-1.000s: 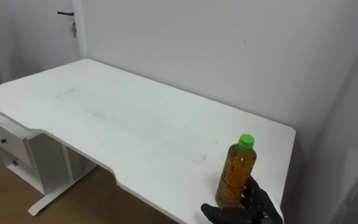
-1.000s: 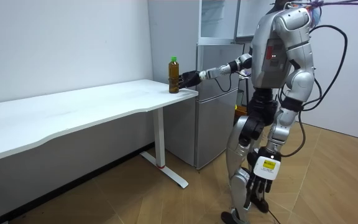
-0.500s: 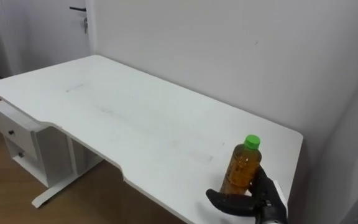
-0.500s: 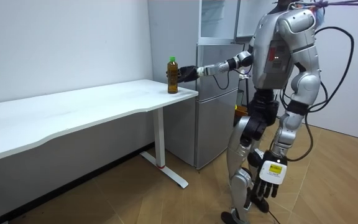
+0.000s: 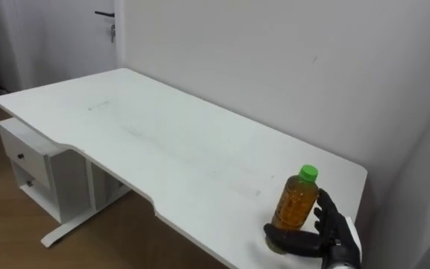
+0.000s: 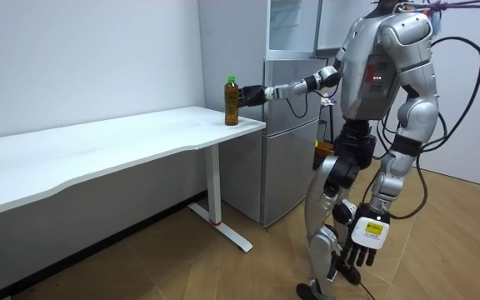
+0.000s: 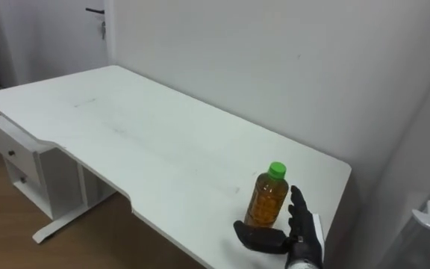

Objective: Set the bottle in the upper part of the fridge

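Note:
An amber bottle (image 5: 297, 203) with a green cap stands upright on the near right corner of the white table (image 5: 163, 149). My right hand (image 5: 333, 235) is beside its middle: the thumb lies in front of the bottle and the straight fingers rise behind and to its right. The hand is open, not closed round it. In the room view the bottle (image 6: 232, 101) stands at the table's end, with the right hand (image 6: 251, 97) reaching to it. My left hand (image 6: 365, 243) hangs open by my side. I stand beside the fridge (image 6: 294, 133).
The fridge's upper part (image 6: 294, 25) has glass doors and rises right behind the table's end. A white drawer unit (image 5: 28, 161) sits under the table's far left. A wall runs along the table's back edge. A door (image 5: 104, 13) shows at the far left.
The eye view has shifted, so the camera moved. My right hand has risen a little beside the bottle. In the room view my body leaned slightly and the left arm shifted a little. The bottle has not moved.

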Robot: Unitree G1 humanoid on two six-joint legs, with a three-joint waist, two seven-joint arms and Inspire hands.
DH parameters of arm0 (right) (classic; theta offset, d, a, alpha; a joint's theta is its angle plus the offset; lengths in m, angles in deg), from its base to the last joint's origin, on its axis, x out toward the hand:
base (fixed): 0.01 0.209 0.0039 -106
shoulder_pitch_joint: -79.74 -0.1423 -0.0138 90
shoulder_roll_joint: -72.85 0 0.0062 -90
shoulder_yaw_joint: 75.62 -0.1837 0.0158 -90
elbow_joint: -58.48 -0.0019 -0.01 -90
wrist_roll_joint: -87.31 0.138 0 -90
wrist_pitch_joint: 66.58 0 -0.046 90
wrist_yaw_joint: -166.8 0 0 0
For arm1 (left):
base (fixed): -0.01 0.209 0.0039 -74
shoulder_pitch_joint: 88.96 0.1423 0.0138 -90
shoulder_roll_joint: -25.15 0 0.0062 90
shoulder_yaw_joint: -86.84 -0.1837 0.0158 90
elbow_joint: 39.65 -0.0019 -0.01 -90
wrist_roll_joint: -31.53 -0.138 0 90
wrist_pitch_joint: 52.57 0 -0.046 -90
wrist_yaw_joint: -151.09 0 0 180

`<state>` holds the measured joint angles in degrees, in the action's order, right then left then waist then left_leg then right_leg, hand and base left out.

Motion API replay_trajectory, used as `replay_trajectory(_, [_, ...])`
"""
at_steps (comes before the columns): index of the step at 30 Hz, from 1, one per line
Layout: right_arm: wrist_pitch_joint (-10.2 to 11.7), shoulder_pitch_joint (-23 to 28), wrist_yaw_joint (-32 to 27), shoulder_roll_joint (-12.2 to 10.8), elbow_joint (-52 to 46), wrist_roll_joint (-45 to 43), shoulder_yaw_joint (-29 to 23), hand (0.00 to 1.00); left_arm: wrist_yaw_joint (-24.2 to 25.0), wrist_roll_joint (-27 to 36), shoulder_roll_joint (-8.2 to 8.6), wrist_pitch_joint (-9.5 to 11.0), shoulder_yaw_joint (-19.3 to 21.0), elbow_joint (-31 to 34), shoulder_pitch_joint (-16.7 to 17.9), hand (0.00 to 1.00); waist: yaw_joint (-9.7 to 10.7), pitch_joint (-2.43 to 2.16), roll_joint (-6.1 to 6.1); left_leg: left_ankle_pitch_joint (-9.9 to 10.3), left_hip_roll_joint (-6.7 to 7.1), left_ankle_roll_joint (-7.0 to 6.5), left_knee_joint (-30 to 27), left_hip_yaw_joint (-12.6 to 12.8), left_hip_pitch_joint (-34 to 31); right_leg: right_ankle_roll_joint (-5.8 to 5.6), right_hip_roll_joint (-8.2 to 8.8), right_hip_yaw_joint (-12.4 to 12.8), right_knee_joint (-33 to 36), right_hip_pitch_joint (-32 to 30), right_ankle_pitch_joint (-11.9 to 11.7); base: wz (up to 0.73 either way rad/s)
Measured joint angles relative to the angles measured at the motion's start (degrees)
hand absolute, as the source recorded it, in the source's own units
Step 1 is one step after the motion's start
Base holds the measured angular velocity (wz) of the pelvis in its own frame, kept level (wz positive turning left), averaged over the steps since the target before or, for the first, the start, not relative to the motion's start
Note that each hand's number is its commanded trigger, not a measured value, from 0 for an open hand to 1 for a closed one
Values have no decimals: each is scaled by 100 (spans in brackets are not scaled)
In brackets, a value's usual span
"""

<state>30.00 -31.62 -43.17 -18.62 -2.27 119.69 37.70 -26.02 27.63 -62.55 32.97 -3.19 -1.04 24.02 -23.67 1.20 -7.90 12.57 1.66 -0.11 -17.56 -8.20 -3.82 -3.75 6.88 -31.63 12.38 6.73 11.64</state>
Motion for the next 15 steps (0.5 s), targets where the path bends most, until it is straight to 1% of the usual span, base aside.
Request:
replay_trajectory(5, [42, -6, -11, 22, 1, 121, 0, 0, -14, 19, -52, 34, 22, 89, 42, 0, -29, 4, 7, 0, 1, 0, -1, -1, -1, 0, 0, -4, 0, 2, 0, 0])
replay_trajectory(6, [44, -6, -15, 48, 1, 121, 0, 0, -14, 112, -54, 51, 70, 95, 56, 0, -37, 6, 8, 0, 2, 0, -1, -2, -8, 0, -1, -5, 0, 0, 0, 0])
replay_trajectory(9, [99, -6, -107, 129, 1, 120, 0, 0, -9, 213, -76, 101, 111, 112, 133, 0, -36, -4, -6, -1, 7, 1, -9, -27, -61, 0, -2, -24, 0, -28, 0, 3])
replay_trajectory(12, [105, -6, -183, 183, 1, 121, -1, 0, -8, 213, -102, 103, 112, 135, 215, 0, -38, -15, -22, -1, 10, 1, -13, -52, -74, 0, -4, -63, 0, -27, 0, 6])
replay_trajectory(14, [106, -6, -202, 201, 1, 121, -2, 0, -4, 212, -102, 104, 112, 133, 225, 0, -39, -13, -26, 0, 10, 1, -28, -64, -93, 0, -6, -89, 0, -27, 0, 7])
replay_trajectory(15, [106, -6, -223, 205, 1, 142, -2, 0, -2, 213, -100, 107, 112, 136, 225, 0, -43, -23, -56, 0, 10, 2, -32, -67, -102, 0, -6, -101, 0, -30, 0, 4])
